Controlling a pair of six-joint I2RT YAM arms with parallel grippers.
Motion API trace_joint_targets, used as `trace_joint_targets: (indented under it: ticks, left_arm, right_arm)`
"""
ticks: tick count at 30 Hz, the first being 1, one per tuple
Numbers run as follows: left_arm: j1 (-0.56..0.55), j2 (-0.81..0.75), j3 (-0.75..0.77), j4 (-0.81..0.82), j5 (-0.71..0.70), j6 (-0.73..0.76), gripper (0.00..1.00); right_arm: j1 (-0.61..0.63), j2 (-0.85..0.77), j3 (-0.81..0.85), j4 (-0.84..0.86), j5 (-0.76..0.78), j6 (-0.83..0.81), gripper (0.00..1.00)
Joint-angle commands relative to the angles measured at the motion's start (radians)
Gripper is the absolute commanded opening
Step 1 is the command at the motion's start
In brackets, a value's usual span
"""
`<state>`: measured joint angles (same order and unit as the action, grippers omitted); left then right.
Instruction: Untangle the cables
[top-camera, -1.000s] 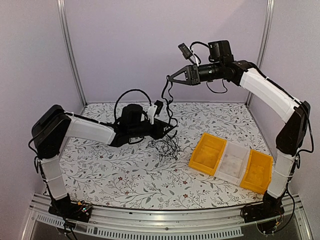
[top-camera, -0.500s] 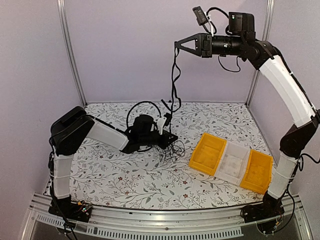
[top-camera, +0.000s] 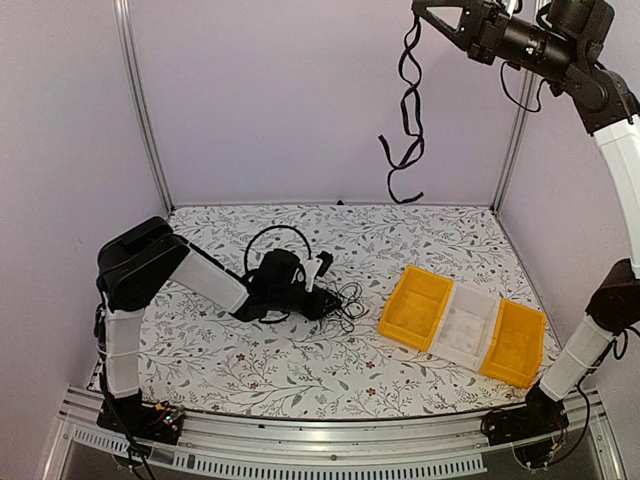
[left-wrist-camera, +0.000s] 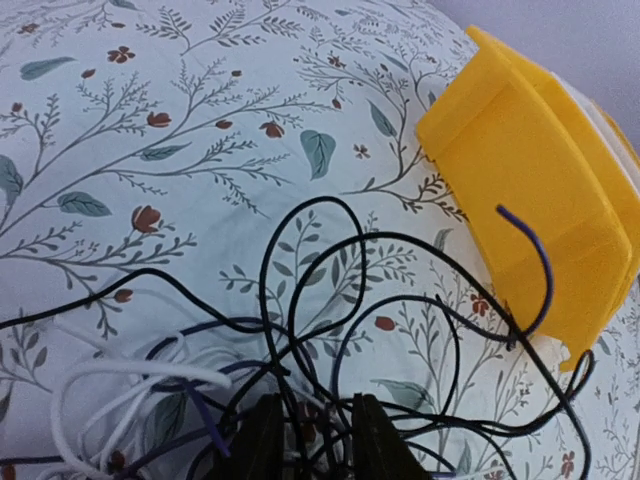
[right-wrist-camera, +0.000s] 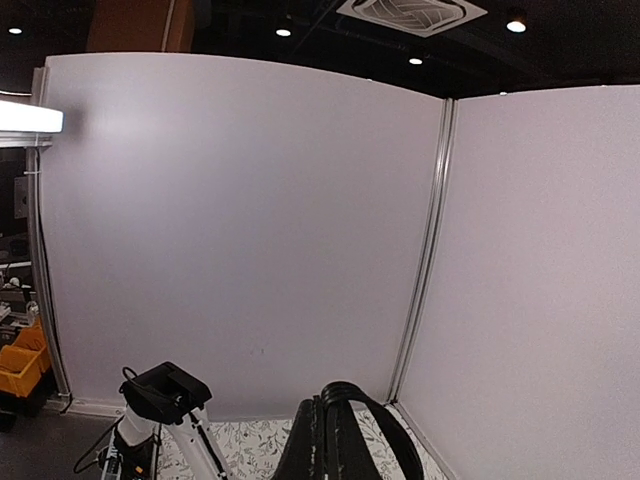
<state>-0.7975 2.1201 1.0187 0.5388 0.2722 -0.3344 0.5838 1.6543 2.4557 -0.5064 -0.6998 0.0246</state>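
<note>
A tangle of thin black cables (top-camera: 345, 298) with one white cable (left-wrist-camera: 120, 385) lies mid-table. My left gripper (top-camera: 322, 303) rests low on the table at the tangle. In the left wrist view its fingers (left-wrist-camera: 262, 445) are nearly closed, with several black strands lying loose between them (left-wrist-camera: 315, 450). My right gripper (top-camera: 420, 8) is raised high at the top right and shut on a single flat black cable (top-camera: 408, 120). That cable hangs free in the air, well above the table. The right wrist view shows the shut gripper (right-wrist-camera: 335, 410) with a loop of this cable (right-wrist-camera: 385, 415) beside it.
A row of three bins stands at the right: yellow (top-camera: 415, 305), clear (top-camera: 468, 325) and yellow (top-camera: 513, 343). The near yellow bin (left-wrist-camera: 540, 190) lies just beyond the tangle. The left arm's own cable arches over its wrist (top-camera: 275, 235). Walls close off the back and sides.
My right gripper has risen up and to the right, drawing the flat black cable out of the tangle until it hangs clear. The left gripper has come down low to the table at the tangle.
</note>
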Motion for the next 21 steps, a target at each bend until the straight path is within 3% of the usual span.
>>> trace_joint_targets:
  ticks: [1,5,10,13,21]
  left_arm:
    - [0.004,-0.098,-0.034,-0.044,-0.033,0.001,0.32]
    - [0.004,-0.139,0.008,-0.168,-0.104,0.017,0.41]
    - [0.004,-0.188,0.036,-0.254,-0.166,0.03,0.45]
    - [0.004,-0.196,0.081,-0.364,-0.255,0.026,0.45]
    - [0.007,-0.268,0.078,-0.411,-0.269,0.03,0.48]
  right_arm:
    - [-0.066,-0.006,-0.097,-0.016,0.026,-0.03,0.0]
    - [-0.087,-0.082,-0.265,-0.014,0.043,-0.154,0.0]
    - [-0.088,-0.244,-0.527,-0.016,0.121,-0.322,0.0]
    - [-0.088,-0.312,-0.612,-0.055,0.137,-0.366,0.0]
    - [-0.088,-0.407,-0.797,-0.125,0.112,-0.378,0.0]
